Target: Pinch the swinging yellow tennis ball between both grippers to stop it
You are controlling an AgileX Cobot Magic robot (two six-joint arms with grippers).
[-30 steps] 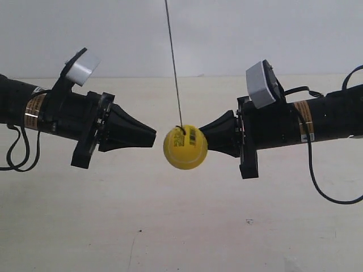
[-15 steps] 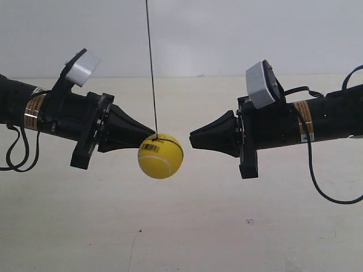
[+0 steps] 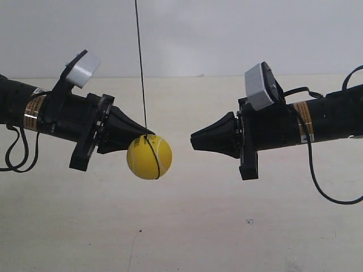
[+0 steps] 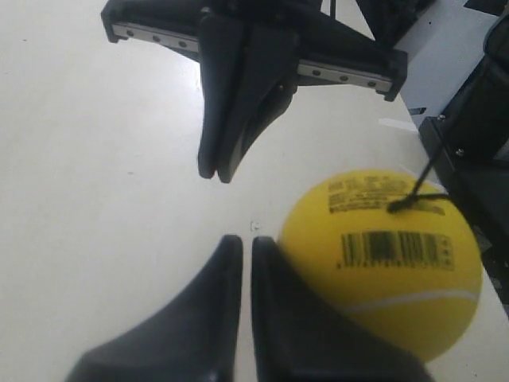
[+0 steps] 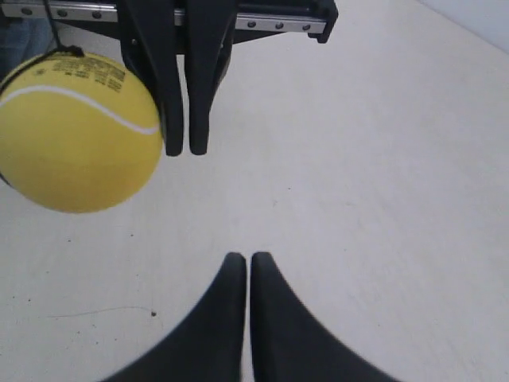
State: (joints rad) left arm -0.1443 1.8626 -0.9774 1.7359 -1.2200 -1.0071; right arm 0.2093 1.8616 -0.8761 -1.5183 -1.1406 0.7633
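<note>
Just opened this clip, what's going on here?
Two robot arms face each other tip to tip, trying to trap a yellow tennis ball that hangs on a thin dark string. The ball sits off to one side, right by the left gripper and a little below its tip; contact cannot be confirmed. The right gripper is apart from it, with open space between. Both grippers have their fingers closed together, and the ball is not yet pinched between them.

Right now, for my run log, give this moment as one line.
yellow tennis ball on string at left end effector tip | right end effector apart from ball | both shut | pinch not yet done
</note>
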